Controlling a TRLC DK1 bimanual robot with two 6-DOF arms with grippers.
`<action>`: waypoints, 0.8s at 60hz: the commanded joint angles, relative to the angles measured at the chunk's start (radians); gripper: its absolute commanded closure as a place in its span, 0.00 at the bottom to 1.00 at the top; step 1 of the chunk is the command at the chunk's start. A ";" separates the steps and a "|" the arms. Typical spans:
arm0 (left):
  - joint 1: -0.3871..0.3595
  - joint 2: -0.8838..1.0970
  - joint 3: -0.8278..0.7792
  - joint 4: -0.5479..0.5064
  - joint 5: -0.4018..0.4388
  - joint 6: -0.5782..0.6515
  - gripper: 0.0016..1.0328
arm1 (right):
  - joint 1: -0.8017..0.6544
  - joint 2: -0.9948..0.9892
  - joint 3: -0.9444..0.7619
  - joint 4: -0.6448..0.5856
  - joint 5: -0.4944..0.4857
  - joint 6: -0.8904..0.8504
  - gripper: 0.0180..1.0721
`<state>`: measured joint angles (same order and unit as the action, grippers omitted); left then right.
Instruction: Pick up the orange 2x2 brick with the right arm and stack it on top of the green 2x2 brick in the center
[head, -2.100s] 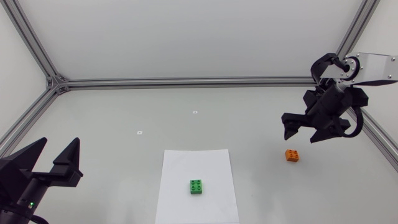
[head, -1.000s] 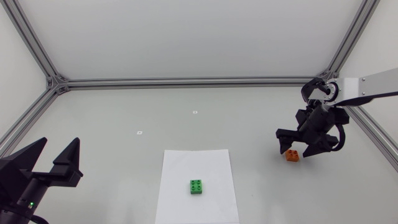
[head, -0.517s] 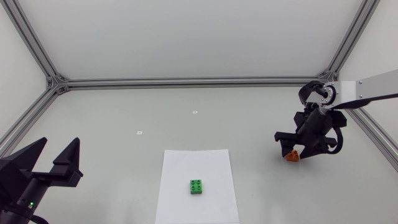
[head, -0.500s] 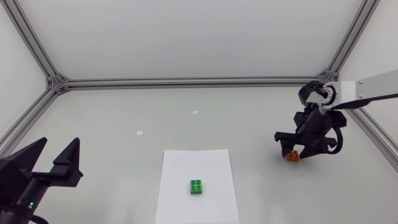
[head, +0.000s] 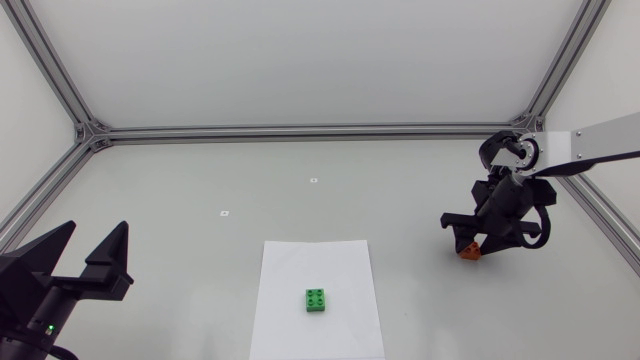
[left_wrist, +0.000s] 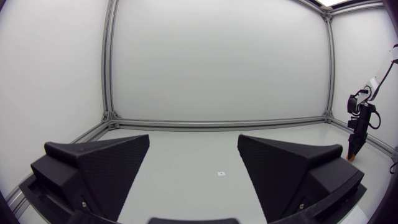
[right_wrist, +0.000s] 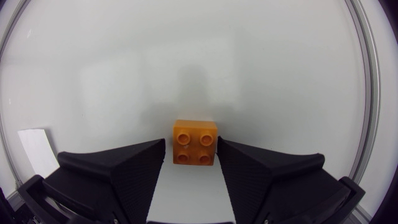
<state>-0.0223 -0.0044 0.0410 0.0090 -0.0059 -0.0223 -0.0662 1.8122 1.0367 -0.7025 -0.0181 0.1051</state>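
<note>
The orange 2x2 brick (right_wrist: 195, 142) lies studs up on the table at the right, half hidden under my right gripper (head: 478, 238) in the head view, where only a corner of the brick (head: 466, 253) shows. In the right wrist view the right gripper (right_wrist: 191, 155) is down around the brick, open, one finger on each side with narrow gaps. The green 2x2 brick (head: 317, 300) sits on a white paper sheet (head: 300, 265) at the table's centre front. My left gripper (head: 92, 238) stands open and empty at the front left; its wrist view shows the left gripper (left_wrist: 193, 144) open.
Aluminium frame rails (head: 300, 131) run along the table's back and side edges; the right rail (head: 600, 215) passes close behind my right arm. Two small markers (head: 313, 180) lie on the table behind the paper.
My right gripper came down and to the left from above the table until its open fingers straddled the orange brick; in the last half second it hardly moved. The left arm stayed still.
</note>
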 joint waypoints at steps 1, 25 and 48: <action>0.002 -0.008 -0.041 -0.014 0.004 0.013 0.04 | 0.006 -0.021 -0.026 0.001 0.006 0.016 0.44; 0.002 -0.008 -0.041 -0.015 0.004 0.013 0.04 | 0.006 -0.027 -0.030 0.012 0.007 0.016 0.47; 0.002 -0.008 -0.041 -0.015 0.004 0.013 0.04 | 0.002 -0.030 -0.037 0.032 0.007 0.015 0.53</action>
<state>-0.0223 -0.0044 0.0410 0.0086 -0.0059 -0.0219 -0.0662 1.8042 1.0264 -0.6731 -0.0177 0.1051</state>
